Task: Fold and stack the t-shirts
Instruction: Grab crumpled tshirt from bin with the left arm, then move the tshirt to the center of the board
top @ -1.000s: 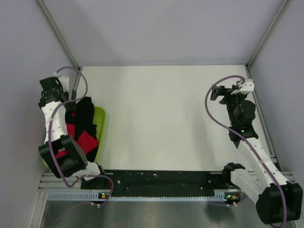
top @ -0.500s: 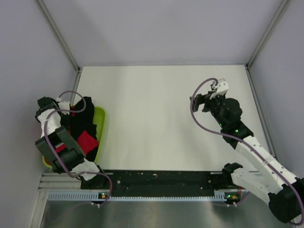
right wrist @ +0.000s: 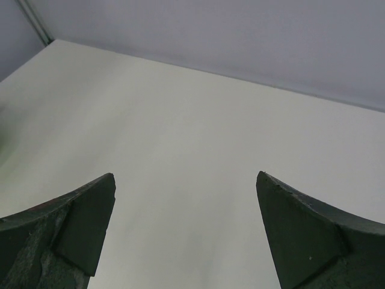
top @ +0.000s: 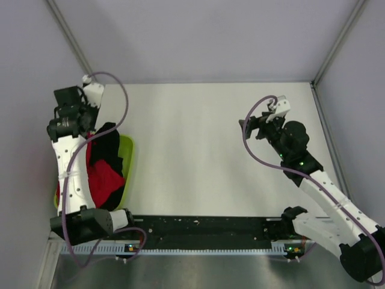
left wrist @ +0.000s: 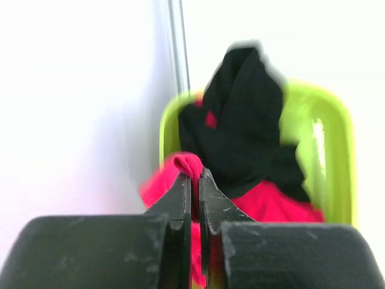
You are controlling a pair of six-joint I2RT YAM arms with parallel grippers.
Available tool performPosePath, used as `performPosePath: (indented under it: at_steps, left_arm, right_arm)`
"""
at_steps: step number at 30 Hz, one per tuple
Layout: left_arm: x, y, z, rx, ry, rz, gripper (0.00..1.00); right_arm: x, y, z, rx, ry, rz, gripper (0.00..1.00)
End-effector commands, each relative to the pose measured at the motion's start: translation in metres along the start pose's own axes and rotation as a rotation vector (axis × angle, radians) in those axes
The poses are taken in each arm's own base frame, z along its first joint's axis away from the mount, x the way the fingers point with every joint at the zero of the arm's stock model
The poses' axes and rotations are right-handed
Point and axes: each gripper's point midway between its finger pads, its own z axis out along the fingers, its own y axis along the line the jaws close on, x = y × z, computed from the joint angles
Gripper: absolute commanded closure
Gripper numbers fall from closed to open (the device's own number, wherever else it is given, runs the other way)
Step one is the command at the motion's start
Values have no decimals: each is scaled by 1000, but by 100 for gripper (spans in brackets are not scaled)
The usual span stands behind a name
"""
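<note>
L hand [left wrist: 194, 179] pinching red t-shirt [left wrist: 187, 161] fold, left-centre of top view, above tub [left wrist: 329, 120] w/ black t-shirts [left wrist: 240, 114]. R hand [right wrist: 185, 180] wide open, empty. Cloth light, limp, will drape; grab shoulder corners.

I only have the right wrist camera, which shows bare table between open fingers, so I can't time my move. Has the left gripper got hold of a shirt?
Observer: Yes. The left gripper is shut on a fold of the red shirt.
Operator: Is that shirt out of the tub?
Observer: No. Most of it lies in the green tub.
Operator: Is anything on top of it?
Observer: A black shirt is draped over it.
</note>
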Motion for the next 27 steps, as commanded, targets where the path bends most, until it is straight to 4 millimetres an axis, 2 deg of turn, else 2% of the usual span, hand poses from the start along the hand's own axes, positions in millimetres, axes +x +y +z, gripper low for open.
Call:
performPosePath:
  at_steps: [1,4,6,7,8,9,11,12,14,17,18,19,21,22,24,26,27]
  left_arm:
    - [-151,-12,-98,-48,-469,46,100]
    - [-248,-34,-179,37,-813,25,100]
    - [-290,-71,-215,155,-942,73,100]
    - [-308,-108,-211,236,-951,134,100]
    - [-317,-138,-219,290,-977,201,100]
    - [-322,-182,-223,386,-1001,291,100]
    - [-317,-260,-218,564,-999,444,100]
    - [-308,-302,-215,698,-987,504,100]
    - [-286,-371,-200,899,-922,578,100]
    - [-241,-455,-179,1130,-807,688,99]
    - [-223,-474,-174,1192,-757,717,79]
    - [-203,-492,-171,1253,-709,756,46]
    - [-172,-511,-171,1321,-631,825,2]
    - [-163,-511,-173,1347,-602,833,2]
    - [-158,-496,-166,1337,-540,823,2]
    - [-160,-469,-152,1271,-489,794,2]
    - [-162,-451,-139,1202,-456,775,2]
  right_arm:
    - [-62,26,9,-112,-118,31,1]
    - [-78,33,20,-144,-85,26,1]
    - [-89,36,24,-151,-48,42,1]
    - [-96,37,25,-149,-36,53,1]
    - [-102,34,26,-132,-31,67,1]
    - [-108,29,26,-98,-31,85,1]
    - [-115,9,23,14,-37,127,1]
    - [-116,-5,19,77,-35,157,1]
    - [-109,-32,9,176,-7,224,1]
    - [-91,-75,-14,299,44,323,1]
    - [-85,-86,-21,331,52,336,1]
    - [-79,-97,-26,362,63,341,1]
    - [-69,-113,-31,408,87,325,1]
    - [-66,-118,-29,414,103,313,1]
    - [-53,-118,-16,383,158,286,1]
    - [-26,-109,9,292,259,299,1]
    - [-14,-98,20,237,304,300,2]
